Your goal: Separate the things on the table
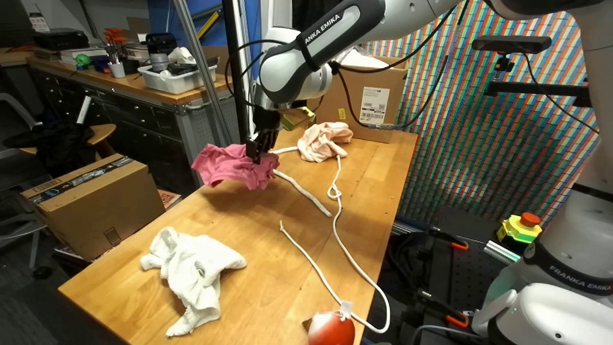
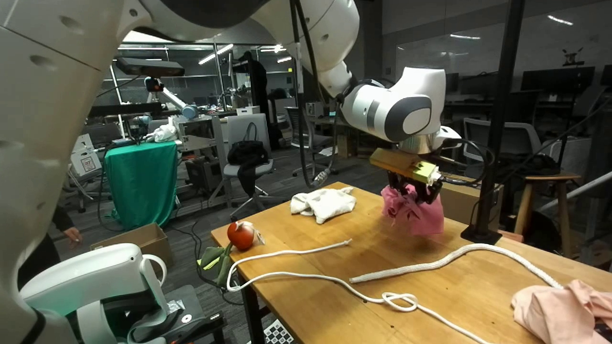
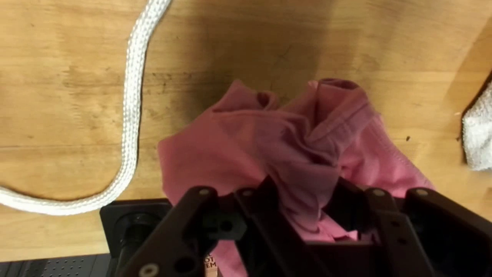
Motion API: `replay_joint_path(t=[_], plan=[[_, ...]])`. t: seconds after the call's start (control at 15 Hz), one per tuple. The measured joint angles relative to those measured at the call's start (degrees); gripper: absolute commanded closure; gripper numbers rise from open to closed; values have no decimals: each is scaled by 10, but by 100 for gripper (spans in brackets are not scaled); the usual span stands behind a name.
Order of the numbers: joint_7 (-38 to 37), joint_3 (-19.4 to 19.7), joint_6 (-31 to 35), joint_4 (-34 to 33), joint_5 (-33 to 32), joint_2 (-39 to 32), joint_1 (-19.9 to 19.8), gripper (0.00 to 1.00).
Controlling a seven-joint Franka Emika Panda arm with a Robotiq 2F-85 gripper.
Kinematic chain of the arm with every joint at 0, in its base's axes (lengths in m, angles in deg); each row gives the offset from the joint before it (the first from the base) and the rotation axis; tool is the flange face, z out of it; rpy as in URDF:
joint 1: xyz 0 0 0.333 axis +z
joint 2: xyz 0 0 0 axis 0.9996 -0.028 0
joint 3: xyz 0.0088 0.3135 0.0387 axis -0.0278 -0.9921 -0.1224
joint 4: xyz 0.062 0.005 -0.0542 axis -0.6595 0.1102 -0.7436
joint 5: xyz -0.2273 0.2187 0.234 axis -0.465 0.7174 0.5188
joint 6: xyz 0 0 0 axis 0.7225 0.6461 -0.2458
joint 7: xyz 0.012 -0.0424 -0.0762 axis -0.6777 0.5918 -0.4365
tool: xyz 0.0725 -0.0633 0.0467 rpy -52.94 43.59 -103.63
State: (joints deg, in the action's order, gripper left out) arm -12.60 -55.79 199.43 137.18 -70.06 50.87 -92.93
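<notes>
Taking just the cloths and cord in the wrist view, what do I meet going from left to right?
Braided white cord → pink cloth → white cloth, cut off by the right edge.

A magenta-pink cloth (image 1: 225, 165) contrasts with a pale peach cloth (image 1: 322, 141), a white cloth (image 1: 198, 261), braided white cord (image 3: 132, 96), a red-orange round object (image 2: 240, 236) and the honey-coloured, grained worktop (image 1: 261, 282).
</notes>
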Motion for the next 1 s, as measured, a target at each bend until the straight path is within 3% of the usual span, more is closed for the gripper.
replay_joint_path(t=[0.47, 1.0], plan=[[19, 10, 5, 61, 28, 83, -22, 89], [55, 77, -62, 201, 27, 222, -47, 89]])
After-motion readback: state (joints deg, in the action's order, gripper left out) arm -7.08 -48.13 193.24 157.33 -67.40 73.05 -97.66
